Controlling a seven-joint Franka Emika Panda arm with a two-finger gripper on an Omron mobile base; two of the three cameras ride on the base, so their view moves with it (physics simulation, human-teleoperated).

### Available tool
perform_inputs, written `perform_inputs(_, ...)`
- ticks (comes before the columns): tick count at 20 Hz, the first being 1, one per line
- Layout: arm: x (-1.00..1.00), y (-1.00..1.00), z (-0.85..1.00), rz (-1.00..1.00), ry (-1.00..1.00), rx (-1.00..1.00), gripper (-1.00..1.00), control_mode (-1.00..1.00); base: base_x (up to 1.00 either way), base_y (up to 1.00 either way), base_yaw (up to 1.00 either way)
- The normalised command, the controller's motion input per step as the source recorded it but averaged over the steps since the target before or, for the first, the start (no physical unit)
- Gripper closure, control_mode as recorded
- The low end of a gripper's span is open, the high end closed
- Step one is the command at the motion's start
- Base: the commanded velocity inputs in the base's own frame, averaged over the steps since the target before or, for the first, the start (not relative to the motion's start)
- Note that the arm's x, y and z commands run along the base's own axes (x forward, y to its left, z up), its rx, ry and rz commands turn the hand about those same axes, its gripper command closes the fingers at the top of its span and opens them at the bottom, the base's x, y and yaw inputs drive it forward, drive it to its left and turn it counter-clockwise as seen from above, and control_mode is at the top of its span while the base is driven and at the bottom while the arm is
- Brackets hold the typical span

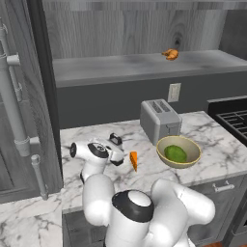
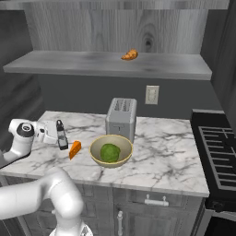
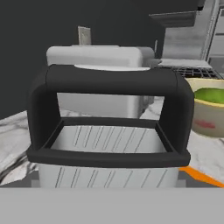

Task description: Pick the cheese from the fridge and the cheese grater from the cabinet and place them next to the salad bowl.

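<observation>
The cheese grater, silver with a black handle, stands upright on the marble counter, very close to the hand camera. In the base views the grater is at the tip of my gripper, whose jaws stand open around it; I cannot tell whether they touch it. The orange cheese lies just right of the grater. Right of the cheese is the salad bowl with its green contents. The cabinet shelf runs above. The fridge's shelves are out of view.
A silver toaster stands behind the bowl. An orange-brown croissant lies on the shelf. A black stove borders the counter on the right. A tall grey door with a bar handle rises at left.
</observation>
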Motion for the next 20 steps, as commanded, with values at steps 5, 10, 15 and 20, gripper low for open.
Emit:
perform_inputs(5, -0.24, -0.24, -0.31, -0.10, 0.00, 0.00, 1.00, -1.00, 0.00, 0.00, 0.00)
perform_inputs(10, -0.23, -0.20, -0.36, -0.10, 0.00, 0.00, 1.00, -1.00, 0.00, 0.00, 0.00)
perform_inputs(15, -0.18, -0.15, -0.35, -0.09, 0.00, 0.00, -1.00, -1.00, 0.00, 0.00, 0.00)
perform_inputs(20, -0.21, -0.20, -0.26, -0.09, 0.00, 0.01, -1.00, -1.00, 0.00, 0.00, 0.00)
